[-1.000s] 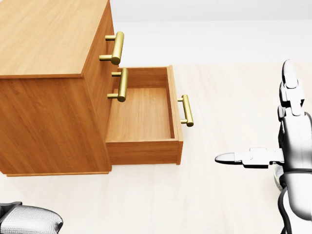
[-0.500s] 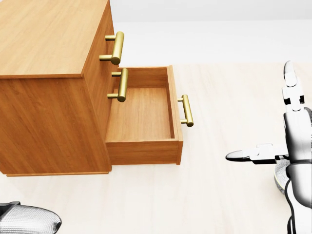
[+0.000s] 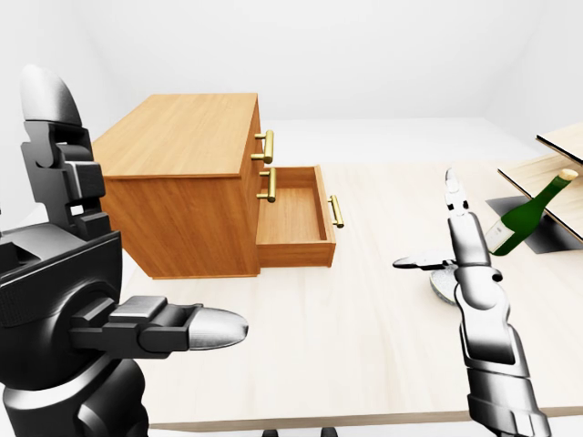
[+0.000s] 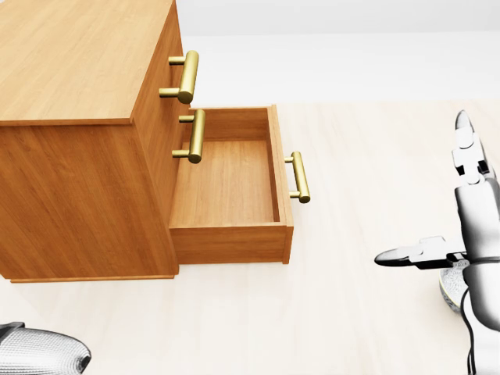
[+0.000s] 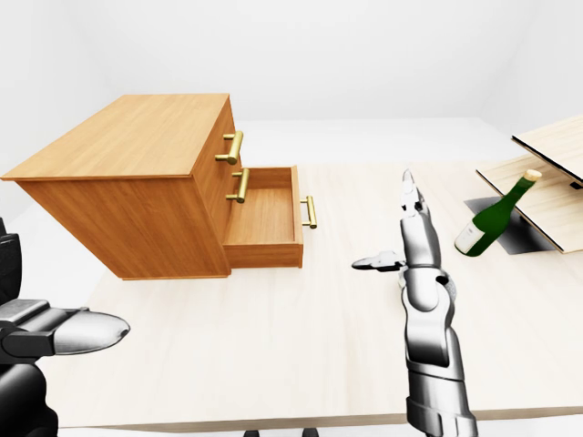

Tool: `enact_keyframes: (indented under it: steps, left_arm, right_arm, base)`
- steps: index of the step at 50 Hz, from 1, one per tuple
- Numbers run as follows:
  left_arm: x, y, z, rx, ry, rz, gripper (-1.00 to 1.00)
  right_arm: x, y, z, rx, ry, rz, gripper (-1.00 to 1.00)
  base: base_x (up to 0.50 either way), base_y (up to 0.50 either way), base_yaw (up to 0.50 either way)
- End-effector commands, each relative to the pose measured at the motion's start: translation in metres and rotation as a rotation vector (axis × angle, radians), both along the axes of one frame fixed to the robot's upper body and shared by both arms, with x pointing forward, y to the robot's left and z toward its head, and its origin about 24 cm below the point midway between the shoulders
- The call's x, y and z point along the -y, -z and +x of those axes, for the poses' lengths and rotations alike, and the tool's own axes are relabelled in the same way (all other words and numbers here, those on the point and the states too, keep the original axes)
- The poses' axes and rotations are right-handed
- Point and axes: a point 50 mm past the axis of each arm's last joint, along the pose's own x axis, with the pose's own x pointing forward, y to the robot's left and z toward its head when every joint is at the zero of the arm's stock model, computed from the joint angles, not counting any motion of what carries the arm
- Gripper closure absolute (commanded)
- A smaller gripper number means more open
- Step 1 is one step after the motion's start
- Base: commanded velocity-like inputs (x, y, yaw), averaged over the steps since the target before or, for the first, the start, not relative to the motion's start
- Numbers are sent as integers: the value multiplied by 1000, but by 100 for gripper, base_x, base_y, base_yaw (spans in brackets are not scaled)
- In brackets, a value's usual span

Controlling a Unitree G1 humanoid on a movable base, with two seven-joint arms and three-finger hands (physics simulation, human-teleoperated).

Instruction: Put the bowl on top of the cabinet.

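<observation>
Bowl (image 3: 441, 284) on table (image 3: 364, 355), well right of cabinet (image 3: 182, 137), mostly hidden behind right hand (image 3: 466, 244); fingers spread apart, seemingly not touching it. Wide table stretch between bowl and open drawer (image 3: 291, 218). Left hand (image 3: 73, 273) splayed, empty.

Wood-grain brown cabinet (image 3: 182, 141), green bottle (image 3: 516, 225)

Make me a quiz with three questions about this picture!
1. Where is the green bottle in the left-eye view? A far right; B far left; C bottom middle.
2. How many gold handles does the cabinet have? A one; B three; C five.
3. The bottom drawer is: A shut; B missing; C pulled open.
Answers: 1 A, it leans at the right edge. 2 B, one on each drawer front. 3 C, its empty inside shows.
</observation>
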Motion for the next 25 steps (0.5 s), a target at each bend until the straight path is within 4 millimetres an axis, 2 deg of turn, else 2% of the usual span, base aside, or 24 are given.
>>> enact_keyframes:
  steps: [1, 8, 25]
  left_arm:
    - [-1, 0, 0, 1, 0, -3, -100]
    - [-1, -1, 0, 4, -5, 1, -100]
    - [-1, 0, 0, 2, -4, -1, -100]
  right_arm:
    - [6, -1, -3, -11, 16, -75, -100]
    - [8, 2, -5, -23, 15, -103, -100]
    - [17, 8, -27, -48, -4, -215, -100]
  base:
    - [0, 0, 0]
    - [0, 0, 0]
    - [0, 0, 0]
